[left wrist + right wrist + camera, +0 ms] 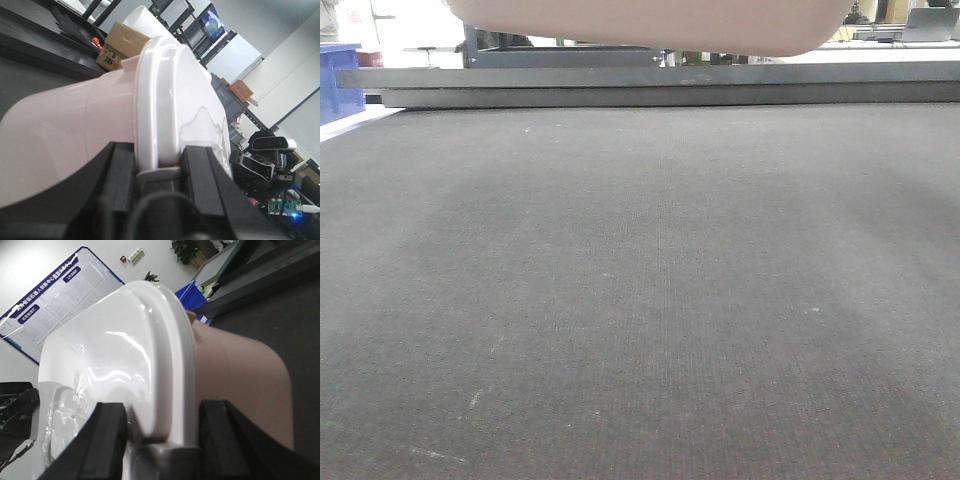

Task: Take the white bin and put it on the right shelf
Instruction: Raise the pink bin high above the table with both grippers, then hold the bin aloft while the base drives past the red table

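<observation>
Pale plastic bin [650, 25] hangs clear of the dark mat [640, 300]. The left gripper [160, 170] and the right gripper [162, 435] each clamp its lid rim. Grab complete; placement on the shelf remains. That shelf cannot be identified in view.

Bright glare on white bin [150, 355]

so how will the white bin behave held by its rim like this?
Probably slippery: the lid is glossy and the left gripper and right gripper pinch only its rim. The white bin is bulky, so it may swing between grips. Plastic walls likely flex; contents hidden, weight unclear.
</observation>
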`<state>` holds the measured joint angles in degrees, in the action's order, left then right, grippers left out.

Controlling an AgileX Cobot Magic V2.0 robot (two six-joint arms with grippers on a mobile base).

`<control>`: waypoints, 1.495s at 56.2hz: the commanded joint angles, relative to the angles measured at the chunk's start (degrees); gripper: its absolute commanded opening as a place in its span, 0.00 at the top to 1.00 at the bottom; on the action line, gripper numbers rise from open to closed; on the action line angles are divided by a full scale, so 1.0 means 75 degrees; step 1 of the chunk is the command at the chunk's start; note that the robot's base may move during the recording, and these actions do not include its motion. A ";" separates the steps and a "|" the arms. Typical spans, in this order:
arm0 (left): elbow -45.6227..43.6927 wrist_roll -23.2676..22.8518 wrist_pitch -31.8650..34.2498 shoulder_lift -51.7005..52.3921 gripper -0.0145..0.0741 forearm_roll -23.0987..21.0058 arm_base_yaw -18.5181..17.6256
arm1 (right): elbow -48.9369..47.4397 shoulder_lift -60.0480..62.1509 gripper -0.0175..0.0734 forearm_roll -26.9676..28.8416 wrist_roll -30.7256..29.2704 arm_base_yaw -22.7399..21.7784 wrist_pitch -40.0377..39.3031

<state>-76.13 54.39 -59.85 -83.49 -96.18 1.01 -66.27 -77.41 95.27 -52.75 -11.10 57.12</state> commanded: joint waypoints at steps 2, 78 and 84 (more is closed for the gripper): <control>-0.0268 0.0106 -0.2201 0.0309 0.98 -0.0431 -0.0436 | -0.0261 0.0371 0.73 0.0825 0.0027 0.0273 0.1749; -0.0268 0.0106 -0.2201 0.0309 0.98 -0.0431 -0.0436 | -0.0261 0.0357 0.73 0.0825 0.0027 0.0273 0.0679; -0.0268 0.0106 -0.2201 0.0309 0.98 -0.0431 -0.0436 | -0.0261 0.0357 0.73 0.0825 0.0027 0.0273 0.0679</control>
<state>-76.13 54.28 -59.97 -83.49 -95.83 0.54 -66.27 -77.32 96.32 -52.75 -10.78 53.45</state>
